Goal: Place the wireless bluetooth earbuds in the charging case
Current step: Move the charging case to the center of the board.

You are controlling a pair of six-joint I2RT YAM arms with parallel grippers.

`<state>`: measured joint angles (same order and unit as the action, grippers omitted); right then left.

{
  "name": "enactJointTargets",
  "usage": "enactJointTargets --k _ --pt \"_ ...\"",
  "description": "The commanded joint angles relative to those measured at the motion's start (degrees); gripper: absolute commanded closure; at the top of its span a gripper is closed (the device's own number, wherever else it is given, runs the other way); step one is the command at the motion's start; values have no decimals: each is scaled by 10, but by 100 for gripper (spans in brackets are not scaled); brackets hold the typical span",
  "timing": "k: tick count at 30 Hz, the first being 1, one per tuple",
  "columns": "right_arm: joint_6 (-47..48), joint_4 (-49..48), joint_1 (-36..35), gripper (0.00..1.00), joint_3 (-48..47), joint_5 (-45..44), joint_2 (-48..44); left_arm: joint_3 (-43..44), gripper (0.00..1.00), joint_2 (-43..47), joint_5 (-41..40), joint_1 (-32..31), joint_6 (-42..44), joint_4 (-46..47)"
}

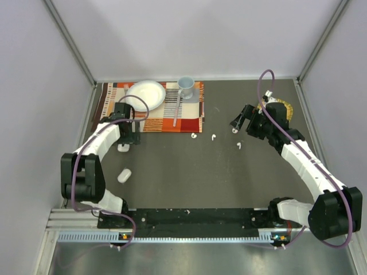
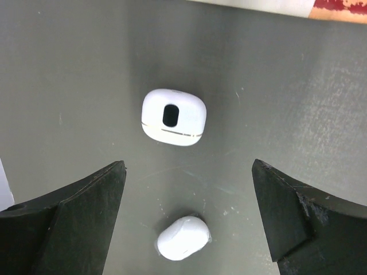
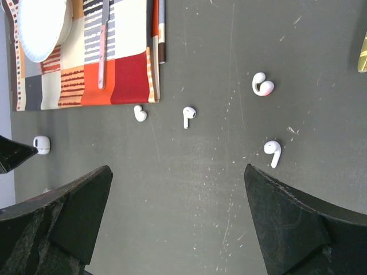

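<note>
Black fingers (image 2: 69, 223) of the left gripper (image 2: 188, 167) fill the near corners of its wrist view, spread wide, empty and touching nothing. Just ahead of them, centred on the gap, the charging case (image 2: 174, 117) lies on the counter (image 2: 298, 86) with a dark oval opening facing up (I cannot tell whether that is an earbud well or a port). A second white pebble-shaped case (image 2: 182, 238) lies closer in, between the fingers. The left gripper looks lined up over the cases so it can steady one while the other arm brings the buds. The right gripper (image 3: 176, 171) hangs equally released, holding nothing. Ahead of it the wireless bluetooth earbuds (image 3: 188, 114) lie scattered on the counter, four of them. None touches another, and all are well apart from the charging case.
</note>
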<state>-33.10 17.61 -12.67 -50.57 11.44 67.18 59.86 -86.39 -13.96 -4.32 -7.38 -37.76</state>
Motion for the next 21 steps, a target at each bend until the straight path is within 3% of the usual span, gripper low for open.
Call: enactJointTargets --k 1,12,21 --pt "-5 -1 -4 1 -8 -4 3 31 3 -24 -14 9 19 0" --pt "-8 0 -4 1 -31 23 52 60 4 -81 58 62 6 -18" --pt "-13 -1 -4 3 -30 42 60 70 10 -113 79 70 17 -20"
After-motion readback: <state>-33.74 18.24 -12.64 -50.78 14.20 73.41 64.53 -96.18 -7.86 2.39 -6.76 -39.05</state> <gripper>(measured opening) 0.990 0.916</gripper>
